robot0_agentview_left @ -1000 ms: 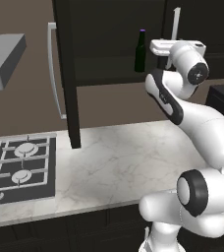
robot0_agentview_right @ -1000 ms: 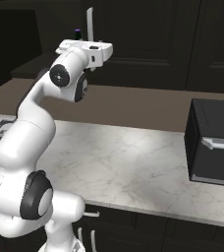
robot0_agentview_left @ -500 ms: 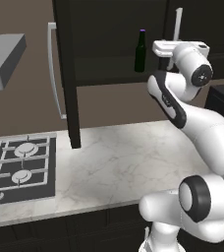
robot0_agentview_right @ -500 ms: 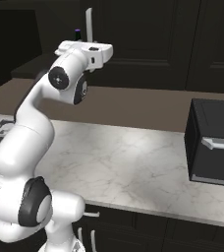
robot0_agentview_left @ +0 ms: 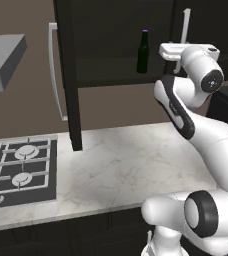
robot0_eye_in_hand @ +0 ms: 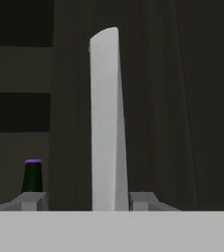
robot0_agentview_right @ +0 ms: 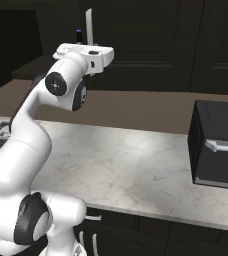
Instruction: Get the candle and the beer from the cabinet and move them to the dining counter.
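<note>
The left base view looks from behind the arm's left side, forward and down at the counter [robot0_agentview_left: 121,160] and up into the cabinet [robot0_agentview_left: 111,45]. The right base view looks from the other side at the same counter [robot0_agentview_right: 136,160]. Both see the silver handle [robot0_agentview_left: 186,25] too. The hand view sits very close to that handle [robot0_eye_in_hand: 106,118], with the beer [robot0_eye_in_hand: 33,176] beside it.

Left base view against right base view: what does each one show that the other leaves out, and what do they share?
Left base view alone: the grey hood, the open left cabinet door with its handle, and the beer full length on the shelf. Right base view alone: the handle of a black appliance on the counter. Shared: the gas hob, the marble counter, the arm, the bottle's purple cap, and the silver handle of the right door, with the hand at it.
</note>
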You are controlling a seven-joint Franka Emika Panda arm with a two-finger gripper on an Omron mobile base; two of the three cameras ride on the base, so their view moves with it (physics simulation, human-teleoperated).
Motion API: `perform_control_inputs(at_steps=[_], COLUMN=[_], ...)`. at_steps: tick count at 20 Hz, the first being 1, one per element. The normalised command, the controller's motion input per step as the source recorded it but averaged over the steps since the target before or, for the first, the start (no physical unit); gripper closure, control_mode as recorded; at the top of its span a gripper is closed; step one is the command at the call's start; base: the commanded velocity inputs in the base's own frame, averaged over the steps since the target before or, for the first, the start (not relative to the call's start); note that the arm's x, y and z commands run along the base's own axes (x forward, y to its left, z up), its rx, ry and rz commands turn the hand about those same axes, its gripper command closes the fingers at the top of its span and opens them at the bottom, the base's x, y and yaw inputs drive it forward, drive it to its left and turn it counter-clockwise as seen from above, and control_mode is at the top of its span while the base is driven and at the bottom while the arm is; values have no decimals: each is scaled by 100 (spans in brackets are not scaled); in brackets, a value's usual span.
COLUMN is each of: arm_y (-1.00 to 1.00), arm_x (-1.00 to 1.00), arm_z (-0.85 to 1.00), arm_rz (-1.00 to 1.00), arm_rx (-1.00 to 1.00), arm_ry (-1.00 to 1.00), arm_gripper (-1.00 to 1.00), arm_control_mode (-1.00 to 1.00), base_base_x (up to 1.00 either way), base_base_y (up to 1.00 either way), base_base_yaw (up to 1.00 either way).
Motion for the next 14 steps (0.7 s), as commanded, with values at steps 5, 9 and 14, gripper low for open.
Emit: perform_control_inputs(at_steps=[5,9,14], arm_y=[-61,-65,-68], arm_x=[-44,-53,-60], arm_z=[0,0,0], arm_rz=[-5,-7,-6], arm_rx=[0,0,0], arm_ry=[2,3,3], arm_gripper=[100,100,100], arm_control_mode=[-100,-100,-100], base_base_x=[0,0,0], base_base_y=[0,0,0], base_base_yaw=[0,0,0])
